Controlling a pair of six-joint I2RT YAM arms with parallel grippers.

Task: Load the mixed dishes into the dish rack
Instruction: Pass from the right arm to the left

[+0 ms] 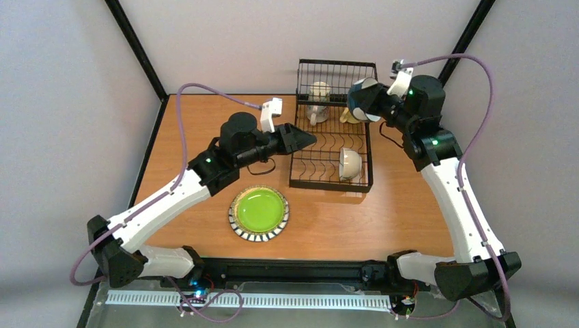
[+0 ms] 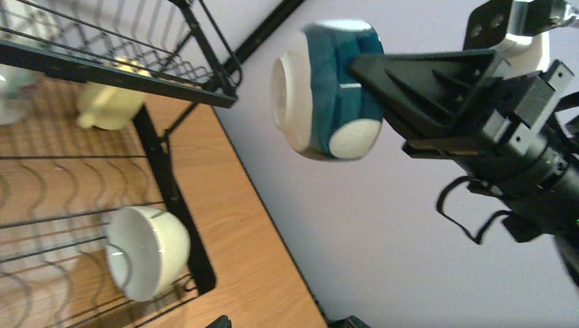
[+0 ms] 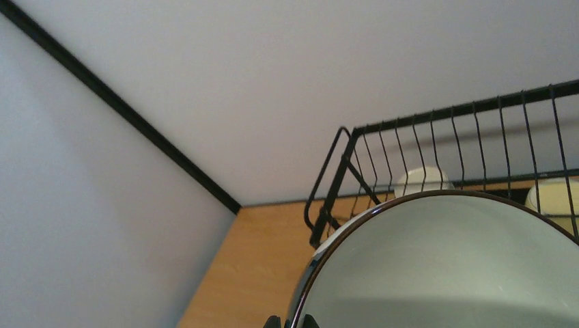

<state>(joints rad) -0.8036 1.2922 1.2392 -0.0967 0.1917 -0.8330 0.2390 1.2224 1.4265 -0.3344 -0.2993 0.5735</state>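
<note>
My right gripper [image 1: 373, 104] is shut on the rim of the teal-banded cup [image 1: 360, 97] and holds it in the air over the right end of the black dish rack [image 1: 300, 179]. In the left wrist view the cup [image 2: 328, 89] lies on its side, mouth to the right. A cream mug [image 1: 317, 102] and a yellowish mug [image 1: 349, 117] sit below the raised basket. A cream-white bowl [image 1: 350, 164] stands on edge in the slotted base. The lime-green plate [image 1: 259, 212] lies flat on the table. My left gripper [image 1: 308, 140] is open and empty at the rack's left side.
The rack's basket wall [image 3: 423, 137] rises just behind the held cup [image 3: 444, 266]. The table's right edge [image 2: 273, 219] runs close beside the rack, with the enclosure wall beyond. The black frame posts stand at the back corners.
</note>
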